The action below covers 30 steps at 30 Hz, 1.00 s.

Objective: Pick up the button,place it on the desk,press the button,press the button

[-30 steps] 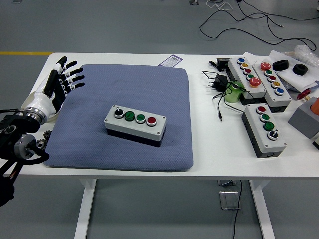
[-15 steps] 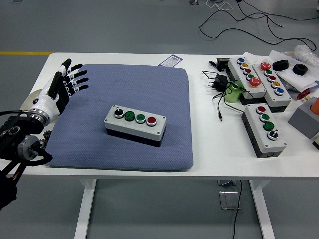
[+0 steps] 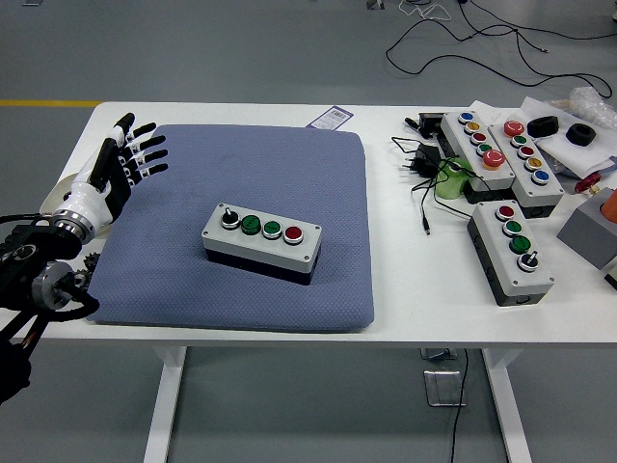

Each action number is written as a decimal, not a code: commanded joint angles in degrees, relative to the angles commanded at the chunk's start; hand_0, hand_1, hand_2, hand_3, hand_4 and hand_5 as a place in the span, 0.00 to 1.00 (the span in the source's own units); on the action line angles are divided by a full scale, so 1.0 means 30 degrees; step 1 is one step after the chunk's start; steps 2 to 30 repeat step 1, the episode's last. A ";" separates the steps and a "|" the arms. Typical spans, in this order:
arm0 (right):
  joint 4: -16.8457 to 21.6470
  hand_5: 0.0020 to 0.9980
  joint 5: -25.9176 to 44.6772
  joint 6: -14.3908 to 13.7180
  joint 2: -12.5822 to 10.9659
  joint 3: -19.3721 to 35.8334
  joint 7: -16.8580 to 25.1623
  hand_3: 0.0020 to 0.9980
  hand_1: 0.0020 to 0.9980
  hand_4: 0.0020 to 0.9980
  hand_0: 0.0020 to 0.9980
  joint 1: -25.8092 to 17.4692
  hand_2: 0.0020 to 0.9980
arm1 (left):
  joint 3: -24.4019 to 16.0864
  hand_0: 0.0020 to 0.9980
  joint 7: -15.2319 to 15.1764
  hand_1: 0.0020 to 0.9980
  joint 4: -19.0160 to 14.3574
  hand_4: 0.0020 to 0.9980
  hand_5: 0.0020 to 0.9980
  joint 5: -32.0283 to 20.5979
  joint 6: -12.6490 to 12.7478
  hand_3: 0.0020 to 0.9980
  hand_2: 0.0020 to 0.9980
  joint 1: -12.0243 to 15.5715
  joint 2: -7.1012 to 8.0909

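Note:
A grey button box [image 3: 261, 241] with one black knob, two green buttons and one red button lies on the blue-grey pad [image 3: 231, 164], near its middle. My left hand [image 3: 122, 164] hovers over the pad's left edge, fingers spread and holding nothing. It is well to the left of the box and slightly farther back. My right arm does not show.
Three more button boxes [image 3: 509, 249] [image 3: 475, 148] [image 3: 525, 159] lie at the right of the white table [image 3: 405, 289], with a black power adapter and cable [image 3: 422, 164], a green object [image 3: 449, 179] and small black parts [image 3: 542, 125]. A grey box [image 3: 590, 230] sits at the right edge.
My left hand drifted slightly right and forward over the pad's left edge, then eased back a little. The button box has not moved.

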 joint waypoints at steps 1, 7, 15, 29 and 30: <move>0.0000 0.19 0.0014 -0.0003 0.0001 -0.0006 0.0002 0.64 0.65 0.32 0.68 0.0005 0.70 | 0.0009 0.73 0.0018 0.81 0.0019 0.68 1.00 -0.0033 -0.0006 0.84 0.83 -0.0009 -0.0006; 0.0000 0.19 0.0014 -0.0003 0.0001 -0.0006 0.0002 0.64 0.65 0.32 0.68 0.0005 0.70 | 0.0009 0.73 0.0018 0.81 0.0019 0.68 1.00 -0.0033 -0.0006 0.84 0.83 -0.0009 -0.0006; 0.0000 0.19 0.0014 -0.0003 0.0001 -0.0006 0.0002 0.64 0.65 0.32 0.68 0.0005 0.70 | 0.0009 0.73 0.0018 0.81 0.0019 0.68 1.00 -0.0033 -0.0006 0.84 0.83 -0.0009 -0.0006; 0.0000 0.19 0.0014 -0.0003 0.0001 -0.0006 0.0002 0.64 0.65 0.32 0.68 0.0005 0.70 | 0.0009 0.73 0.0018 0.81 0.0019 0.68 1.00 -0.0033 -0.0006 0.84 0.83 -0.0009 -0.0006; 0.0000 0.19 0.0014 -0.0003 0.0001 -0.0006 0.0002 0.64 0.65 0.32 0.68 0.0005 0.70 | 0.0009 0.73 0.0018 0.81 0.0019 0.68 1.00 -0.0033 -0.0006 0.84 0.83 -0.0009 -0.0006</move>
